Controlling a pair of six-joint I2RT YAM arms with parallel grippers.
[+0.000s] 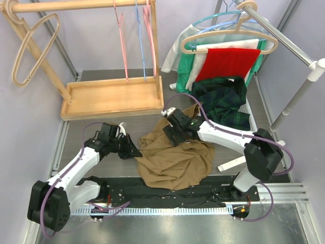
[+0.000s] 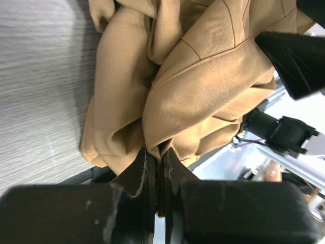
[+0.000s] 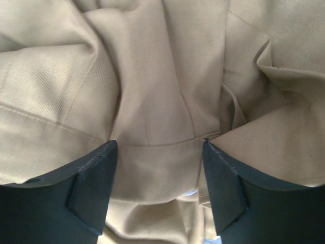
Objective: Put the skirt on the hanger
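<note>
Pinching a fold at skirt (image 1: 177,157) left edge, jaws closed: left gripper (image 2: 155,152). Gaping wide over skirt top edge: right gripper (image 3: 160,145).

The top external camera sits high behind the arm bases and looks down over the whole table (image 1: 147,123) from afar. Each wrist camera looks out past its own fingertips at very close range. The one behind the left gripper (image 2: 155,162) faces a fold side-on and the one behind the right gripper (image 3: 160,142) faces the cloth squarely; all three views share the tan skirt (image 1: 175,162).
</note>
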